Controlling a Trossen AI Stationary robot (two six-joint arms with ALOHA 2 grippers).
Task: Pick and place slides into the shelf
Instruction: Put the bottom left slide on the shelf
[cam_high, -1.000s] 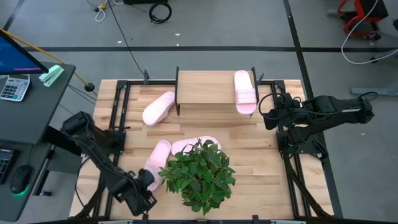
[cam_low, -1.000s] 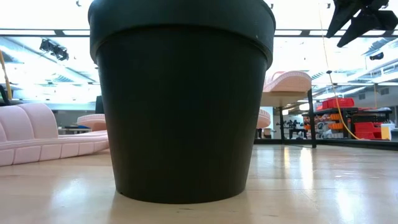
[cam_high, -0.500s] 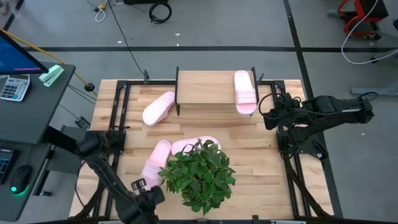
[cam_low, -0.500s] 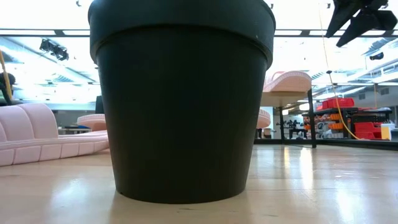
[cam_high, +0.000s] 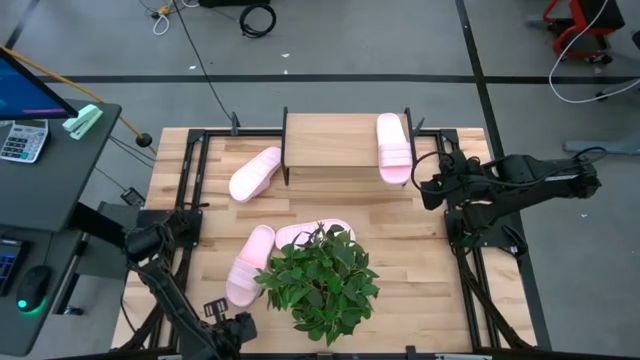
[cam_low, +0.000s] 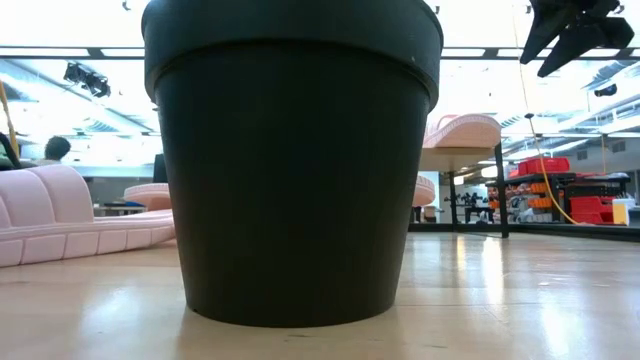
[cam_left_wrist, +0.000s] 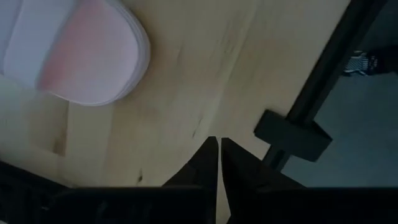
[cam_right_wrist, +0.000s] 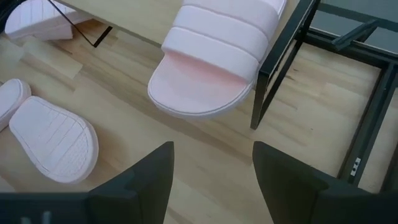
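One pale pink slide (cam_high: 394, 147) lies on the right end of the shelf (cam_high: 335, 140); its end juts over the plank's edge (cam_right_wrist: 205, 93). Another slide (cam_high: 255, 173) rests on the table, left of the shelf. Two more lie beside the plant, one (cam_high: 249, 264) in the open and one (cam_high: 300, 235) partly under the leaves. My left gripper (cam_high: 228, 322) hangs shut over bare table (cam_left_wrist: 219, 149) at the near edge, a little off the near slide's end (cam_left_wrist: 81, 53). My right gripper (cam_high: 426, 186) hovers open (cam_right_wrist: 211, 158) just right of the shelf.
A leafy plant (cam_high: 320, 280) in a black pot (cam_low: 290, 160) stands at the table's near middle and blocks most of the low view. Black metal frame rails (cam_high: 190, 180) run along the table's left and right sides. A desk with a calculator (cam_high: 22, 140) stands off to the left.
My left gripper has drawn back from the near slide's end toward the table's near edge, turning about its own axis as it went. The slide lies where it was. My right gripper has kept still.
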